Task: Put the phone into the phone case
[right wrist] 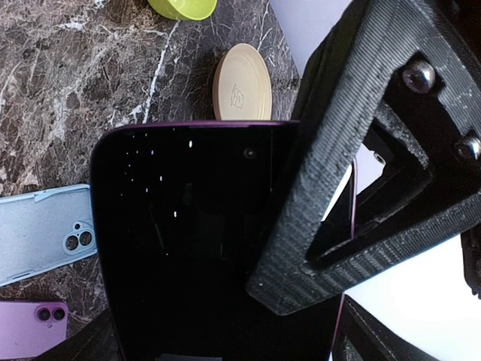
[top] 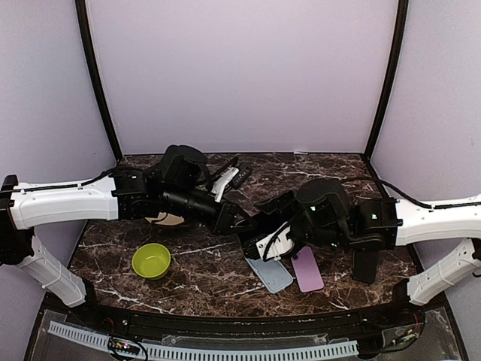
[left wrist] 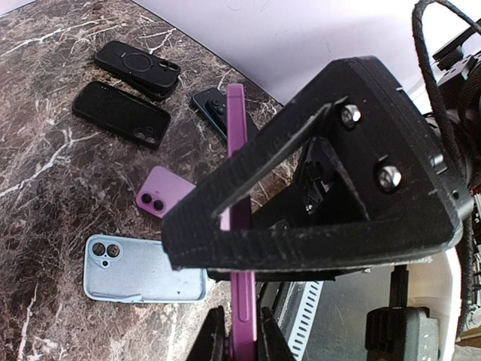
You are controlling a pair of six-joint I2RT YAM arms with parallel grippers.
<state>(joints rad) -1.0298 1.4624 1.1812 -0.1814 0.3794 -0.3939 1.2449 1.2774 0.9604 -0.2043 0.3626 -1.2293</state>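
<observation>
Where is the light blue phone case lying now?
In the top external view, the light blue phone case lies flat on the dark marble table, near its front edge, just left of the purple phone case.

Lime bowl (top: 151, 260), tan round disc (right wrist: 242, 83), dark marble table (top: 210, 282)

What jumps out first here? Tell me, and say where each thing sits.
The purple phone is held in mid-air over the middle of the table, where the left gripper and right gripper meet, only the left one clamped on it. Just in front, a blue case and a lilac case lie side by side. A lime bowl stands out at the front left.
</observation>
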